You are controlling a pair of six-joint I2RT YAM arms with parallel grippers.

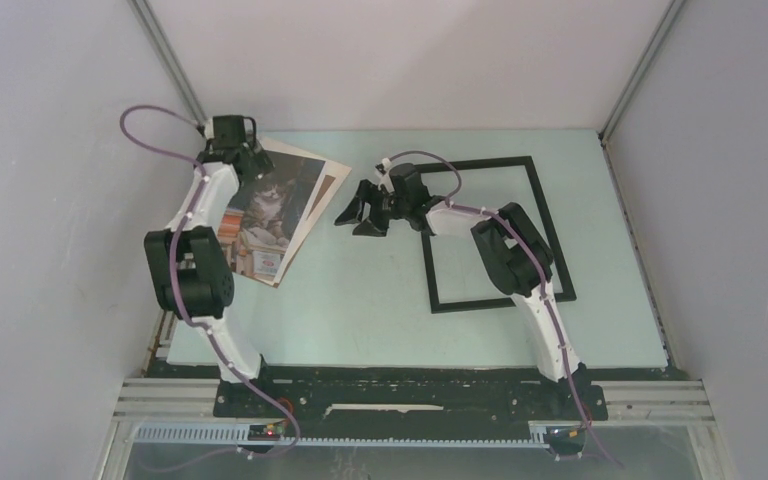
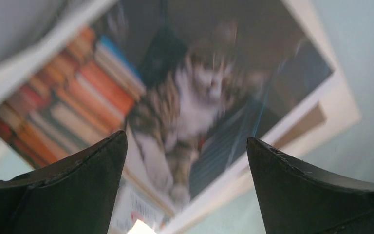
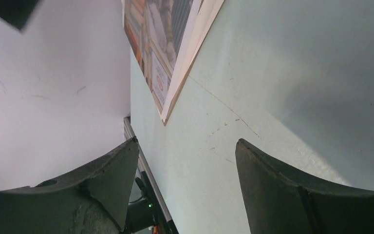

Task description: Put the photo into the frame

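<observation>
One photo (image 1: 265, 215), flat at the left of the table (image 1: 360, 330) atop a brown board (image 2: 314, 121); one frame (image 1: 480, 304), unfilled, well apart at right. Pickup step, seemingly: left gripper (image 2: 185, 141) spread wide well above the print, right gripper (image 3: 187, 146) parted and empty between the two. Next, likely: pinching a photo edge, then carrying across.

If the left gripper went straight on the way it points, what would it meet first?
Most likely the photo, which lies straight ahead of the open left gripper; how far off it is cannot be told.
</observation>
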